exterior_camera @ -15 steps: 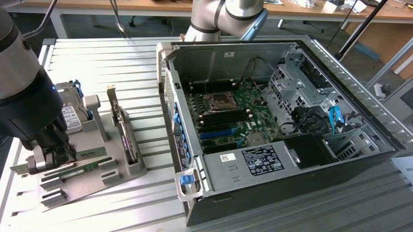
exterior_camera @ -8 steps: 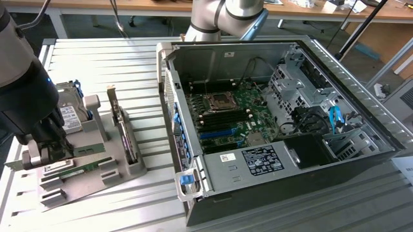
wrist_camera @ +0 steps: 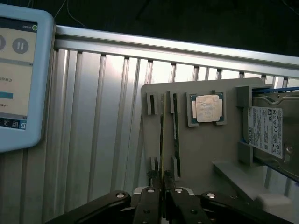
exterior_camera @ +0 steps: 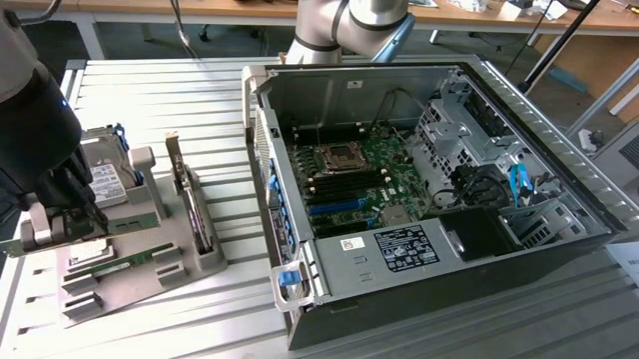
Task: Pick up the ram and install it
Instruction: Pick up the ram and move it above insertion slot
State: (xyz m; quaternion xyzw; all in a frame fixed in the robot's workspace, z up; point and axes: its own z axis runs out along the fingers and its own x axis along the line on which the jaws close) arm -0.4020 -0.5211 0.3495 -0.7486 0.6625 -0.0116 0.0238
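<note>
Ribbed metal table below; wrist view has the end effector clamped on the edge-on ram.

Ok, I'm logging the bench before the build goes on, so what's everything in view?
table: one, silver slats, under everything
computer case: one, grey, open, exterior view's right
motherboard: one, green, inside the case
tray: one, grey, exterior view's left of case
hard drive: one, silver, in tray
processor: one, silver, in tray pocket
expansion card: one, dark, on edge in tray
held memory stick: one, green, in the pincer
spare memory stick: one, green, in tray slot
tablet: one, white frame, apart from tray
arm: one, grey, beyond the case
pincer: one, black, shut on held memory stick
</note>
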